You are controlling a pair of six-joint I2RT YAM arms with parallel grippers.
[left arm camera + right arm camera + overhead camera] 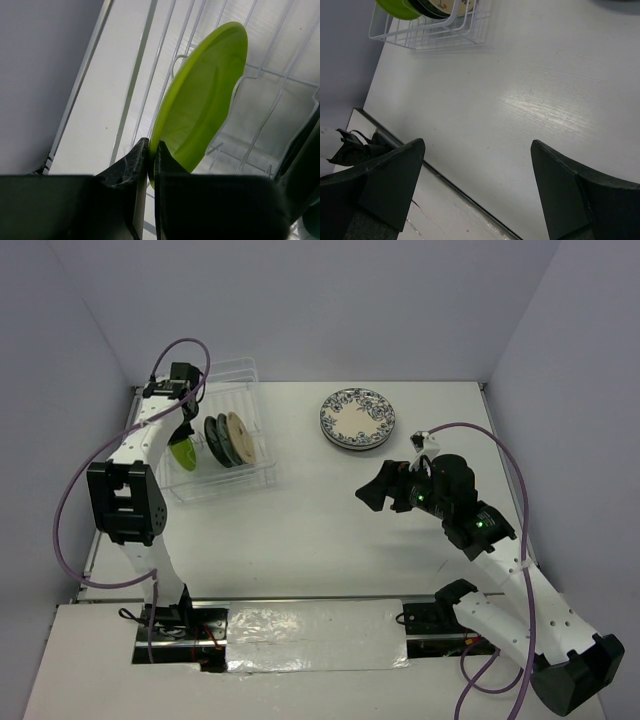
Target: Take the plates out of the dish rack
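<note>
The dish rack stands at the back left, a white wire tray with upright dividers. In it stand a lime green plate, two dark plates and a cream plate, all on edge. My left gripper reaches down into the rack. In the left wrist view it is shut on the rim of the lime green plate, which still sits between the rack wires. My right gripper hovers open over the table's middle right, nothing between its fingers.
A stack of white plates with dark blue ornate rims lies flat on the table at the back centre. The right wrist view catches the rack's corner and the table's near edge. Grey walls close in the table on three sides.
</note>
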